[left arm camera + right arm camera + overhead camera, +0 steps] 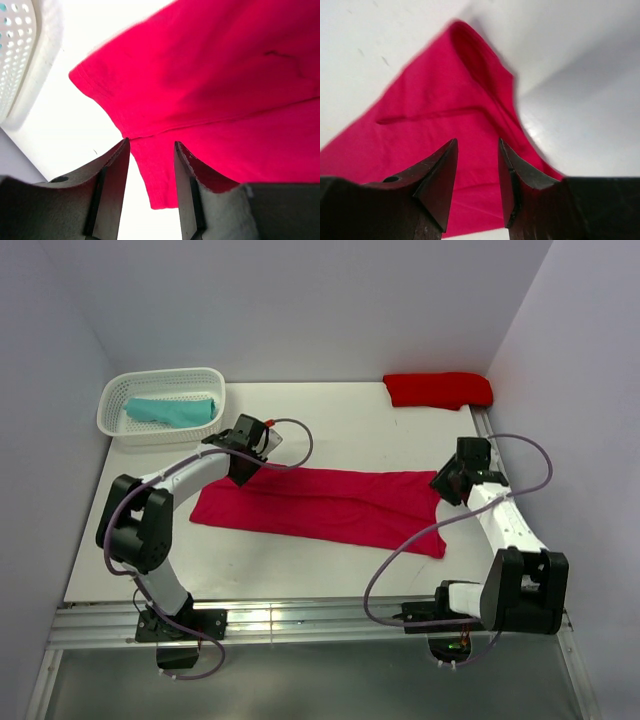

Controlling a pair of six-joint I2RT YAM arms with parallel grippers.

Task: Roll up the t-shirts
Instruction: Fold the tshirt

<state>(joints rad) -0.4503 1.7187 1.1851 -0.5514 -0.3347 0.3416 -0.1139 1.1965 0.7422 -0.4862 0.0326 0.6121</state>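
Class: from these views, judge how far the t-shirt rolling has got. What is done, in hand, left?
Done, apparently: the teal t-shirt, bundled in the basket. In hand: the crimson t-shirt, a flat strip, left gripper and right gripper open over its ends, holding nothing. Left: rolling it; the scarlet t-shirt, far right, is bundled; rolled or folded, I cannot tell.

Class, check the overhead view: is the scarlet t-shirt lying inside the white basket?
No, the scarlet t-shirt lies in the far right corner, apart from the white basket, which holds only the teal t-shirt.
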